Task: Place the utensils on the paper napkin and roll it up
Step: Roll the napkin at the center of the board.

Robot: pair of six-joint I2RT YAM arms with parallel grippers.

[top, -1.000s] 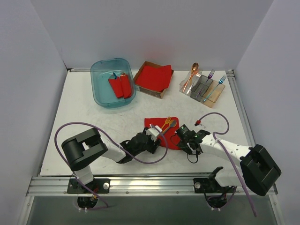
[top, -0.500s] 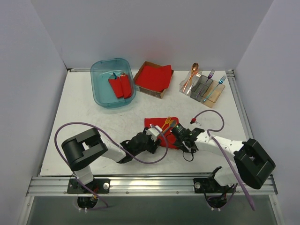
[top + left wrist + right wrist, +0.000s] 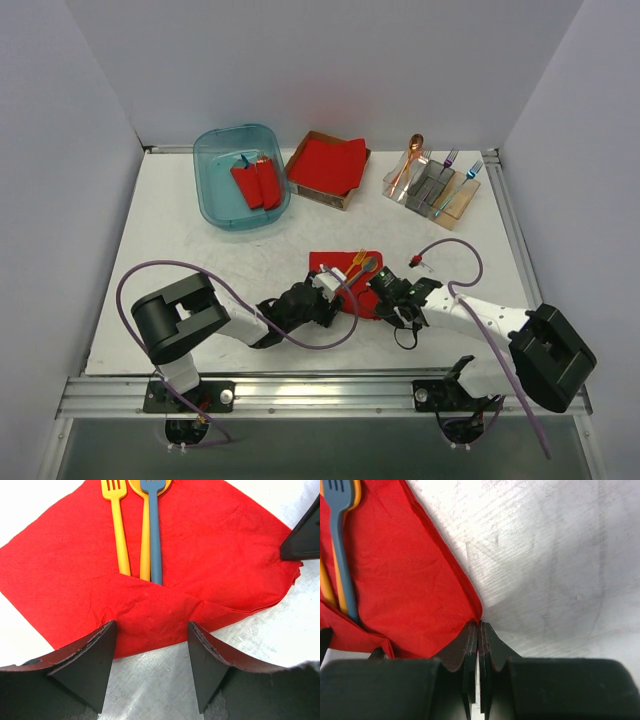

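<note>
Right gripper [image 3: 479,628] has snapped closed over the last second, and the right arm has backed off slightly toward its own side. Left arm is unchanged. Right jaws are pressed flat together, clamped on the very tip of the paper napkin [image 3: 215,545] corner that sits right at their tips. Bare table [image 3: 560,555] lies ahead and to the right of them.

Left gripper [image 3: 152,627] is released, jaws wide and gripping nothing. Its fingers [image 3: 95,665] sit either side of the napkin's folded near flap, tips over the flap's edge. The flap lies between and just ahead of them, covering the utensil handle ends.

Further ahead of the left gripper, on the napkin, are the yellow fork [image 3: 119,540], spoon [image 3: 145,545] and blue fork [image 3: 155,540], side by side with heads pointing away. The blue fork's head overlaps the spoon bowl. The napkin lies between the two grippers.
</note>
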